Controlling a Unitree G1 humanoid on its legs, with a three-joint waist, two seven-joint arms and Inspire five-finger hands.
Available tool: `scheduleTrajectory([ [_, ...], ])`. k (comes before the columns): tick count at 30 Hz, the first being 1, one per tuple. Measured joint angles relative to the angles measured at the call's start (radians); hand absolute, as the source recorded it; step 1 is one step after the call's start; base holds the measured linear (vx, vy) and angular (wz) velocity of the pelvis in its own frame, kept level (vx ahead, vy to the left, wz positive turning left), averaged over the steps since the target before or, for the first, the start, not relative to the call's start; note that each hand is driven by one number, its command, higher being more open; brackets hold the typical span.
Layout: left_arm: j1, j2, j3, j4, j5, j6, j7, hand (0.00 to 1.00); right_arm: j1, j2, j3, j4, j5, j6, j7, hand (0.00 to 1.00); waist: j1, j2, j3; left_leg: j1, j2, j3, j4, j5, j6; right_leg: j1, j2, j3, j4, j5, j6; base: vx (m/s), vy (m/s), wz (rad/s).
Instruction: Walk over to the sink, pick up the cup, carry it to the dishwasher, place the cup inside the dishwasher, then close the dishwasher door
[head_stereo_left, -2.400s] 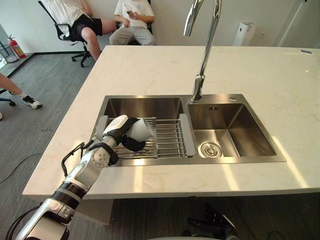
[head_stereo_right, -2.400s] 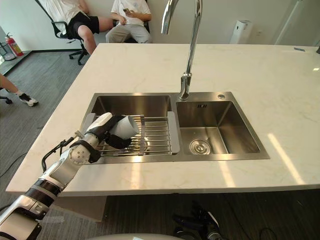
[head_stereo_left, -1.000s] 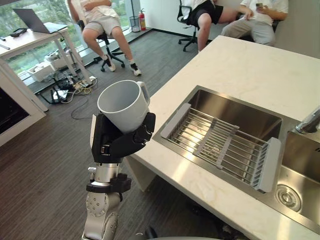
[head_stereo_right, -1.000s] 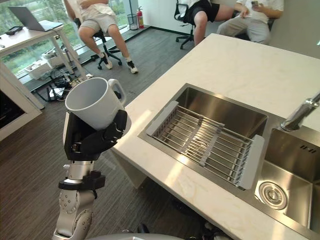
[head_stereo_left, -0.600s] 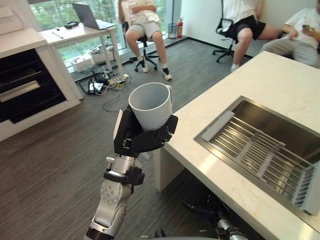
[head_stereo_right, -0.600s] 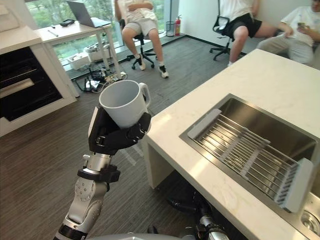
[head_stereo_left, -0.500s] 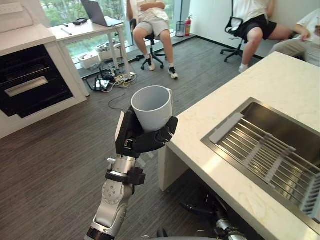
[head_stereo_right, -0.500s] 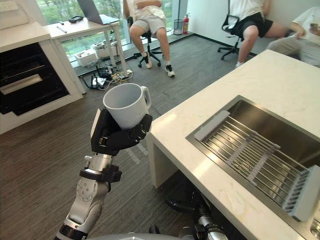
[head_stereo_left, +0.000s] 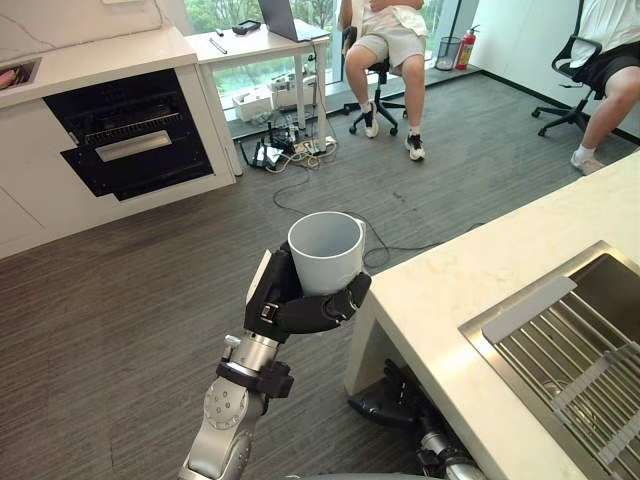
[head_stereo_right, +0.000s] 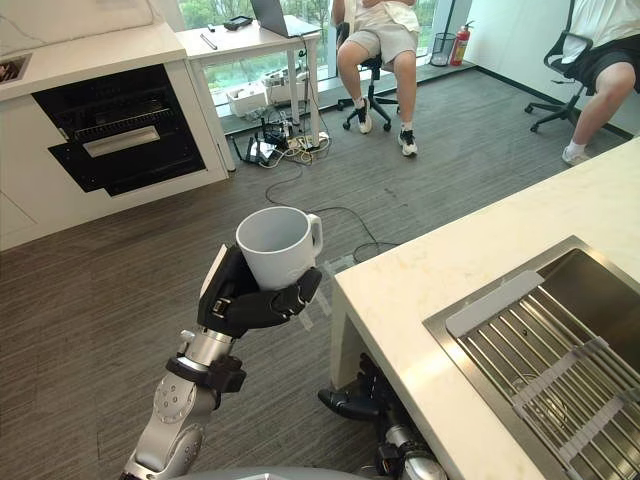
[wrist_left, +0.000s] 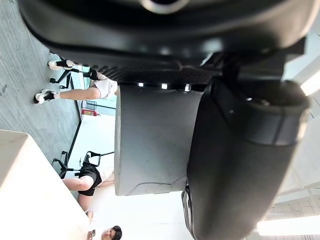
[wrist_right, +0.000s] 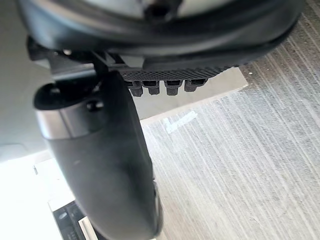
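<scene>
Left hand (head_stereo_right: 238, 297) curling round the lower body of the white cup (head_stereo_right: 275, 248), cup standing upright above the palm, mouth facing up, handle pointing right.

eye views: head-high, angled down, sharing floor (head_stereo_left: 120, 300) and counter (head_stereo_right: 470, 265) | wrist views: hard against left hand (wrist_left: 160, 30), right hand (wrist_right: 165, 30)

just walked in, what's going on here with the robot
The robot's left hand is curled round a white cup, holding it upright over the floor just off the counter's corner. The sink and its rack lie off to the right. A dark appliance sits in the white cabinet across the floor; the cup is not yet there. The right hand hangs low by the counter's base.
</scene>
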Motion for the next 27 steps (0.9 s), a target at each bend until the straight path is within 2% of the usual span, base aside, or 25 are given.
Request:
scheduleTrajectory([
  [2,0.000,-0.001,-0.009,0.000,-0.009,0.002,0.000,0.00,0.007,0.001,0.000,0.000,0.000,0.000,0.000,1.00,-0.001,0.000,0.000,-0.035,0.002,0.009,0.069,-0.013,-0.023,0.007,-0.009,-0.012,-0.004,0.001,-0.001,0.02,-0.054,0.27],
  [3,0.001,-0.005,-0.013,0.000,-0.009,0.002,0.000,0.00,0.012,-0.001,0.000,0.002,-0.001,0.000,-0.001,1.00,-0.001,-0.004,0.000,-0.050,0.004,0.020,0.100,-0.030,-0.067,0.020,-0.020,-0.027,-0.016,0.002,-0.002,0.00,-0.023,0.35],
  [4,0.000,-0.006,-0.020,0.001,-0.009,0.001,-0.002,0.00,0.014,0.001,0.001,0.007,-0.002,0.000,-0.002,1.00,-0.002,-0.012,0.001,-0.077,0.063,0.105,0.198,-0.108,-0.048,0.031,-0.029,-0.046,-0.031,0.006,-0.003,0.01,-0.017,0.45],
  [5,0.001,-0.015,-0.026,0.009,-0.012,0.001,-0.016,0.00,0.010,-0.003,0.001,0.012,-0.001,0.001,-0.006,1.00,-0.002,-0.015,-0.001,-0.108,0.206,0.211,0.335,-0.173,-0.054,0.039,-0.036,-0.060,-0.023,0.006,-0.004,0.01,0.005,0.38],
  [6,0.002,-0.016,-0.030,0.011,-0.016,0.000,-0.018,0.00,0.006,-0.008,-0.001,0.012,-0.001,0.001,-0.008,1.00,-0.003,-0.014,-0.001,-0.112,0.258,0.233,0.356,-0.177,-0.068,0.039,-0.042,-0.065,-0.017,0.005,-0.003,0.01,0.080,0.34],
  [7,0.002,-0.017,-0.040,0.011,-0.017,-0.001,-0.021,0.00,-0.003,-0.024,-0.001,0.012,0.000,0.000,-0.013,1.00,-0.009,-0.011,-0.003,-0.111,0.349,0.252,0.338,-0.142,-0.087,0.037,-0.053,-0.076,-0.001,0.002,0.000,0.00,0.085,0.23],
  [8,0.002,-0.020,-0.047,0.011,-0.017,-0.003,-0.023,0.00,-0.006,-0.033,-0.002,0.011,0.000,-0.002,-0.015,1.00,-0.013,-0.006,-0.006,-0.109,0.388,0.245,0.298,-0.070,-0.080,0.034,-0.056,-0.079,0.010,-0.004,0.004,0.01,0.152,0.27],
  [9,0.002,-0.029,-0.054,0.011,-0.017,-0.011,-0.028,0.00,-0.011,-0.046,-0.004,0.009,0.000,-0.004,-0.018,1.00,-0.018,-0.001,-0.016,-0.112,0.404,0.202,0.260,0.022,-0.144,0.028,-0.067,-0.079,0.026,-0.026,0.034,0.02,0.173,0.18],
  [11,0.007,-0.032,-0.065,0.027,-0.033,-0.022,-0.032,0.00,-0.024,-0.057,-0.010,0.017,0.015,-0.016,-0.022,1.00,-0.031,-0.016,-0.031,-0.087,0.315,0.179,0.149,0.031,-0.161,-0.001,-0.129,-0.087,0.047,-0.038,0.045,0.01,0.262,0.35],
  [12,0.005,-0.028,-0.071,0.034,-0.041,-0.025,-0.032,0.00,-0.026,-0.056,-0.011,0.020,0.019,-0.016,-0.023,1.00,-0.032,-0.018,-0.032,-0.081,0.297,0.177,0.121,0.039,-0.172,-0.004,-0.141,-0.093,0.050,-0.038,0.045,-0.02,0.220,0.41],
  [14,0.005,-0.014,-0.087,0.068,-0.059,-0.025,-0.031,0.00,-0.024,-0.050,0.003,0.025,0.019,-0.016,-0.021,1.00,-0.029,-0.027,-0.035,-0.049,0.244,0.177,0.058,0.067,-0.156,0.014,-0.179,-0.103,0.044,-0.022,0.072,-0.04,0.143,0.21],
  [17,0.002,-0.008,-0.096,0.083,-0.064,-0.025,-0.018,0.00,-0.029,-0.035,0.013,0.033,0.019,-0.017,-0.021,1.00,-0.028,-0.027,-0.037,-0.021,0.218,0.180,0.018,0.085,-0.149,0.039,-0.196,-0.108,0.018,0.003,0.104,-0.06,0.084,0.05],
  [21,-0.034,0.008,-0.132,0.082,-0.076,-0.025,-0.010,0.00,-0.034,-0.044,0.019,0.039,0.017,-0.018,-0.023,1.00,-0.031,-0.034,-0.042,0.020,0.186,0.198,-0.110,0.134,-0.152,0.044,-0.206,-0.102,-0.027,0.040,0.115,-0.07,0.073,-0.07],
  [24,-0.055,0.009,-0.132,0.083,-0.075,-0.025,0.010,0.00,-0.029,-0.045,0.012,0.039,0.017,-0.018,-0.022,1.00,-0.044,-0.043,-0.047,0.049,0.153,0.199,-0.180,0.155,-0.134,0.045,-0.224,-0.098,-0.030,0.051,0.123,0.01,0.088,0.01],
  [26,-0.056,0.005,-0.132,0.089,-0.074,-0.024,0.029,0.00,-0.016,-0.045,-0.008,0.039,0.017,-0.019,-0.021,1.00,-0.052,-0.043,-0.046,0.052,0.138,0.181,-0.176,0.148,-0.122,0.032,-0.237,-0.091,0.026,0.052,0.121,0.04,0.089,0.24],
  [27,-0.056,-0.004,-0.131,0.098,-0.072,-0.024,0.037,0.00,-0.003,-0.047,-0.013,0.040,0.015,-0.018,-0.021,1.00,-0.051,-0.042,-0.047,0.052,0.135,0.167,-0.165,0.145,-0.118,-0.004,-0.247,-0.074,0.119,0.056,0.113,0.04,0.089,0.37],
])
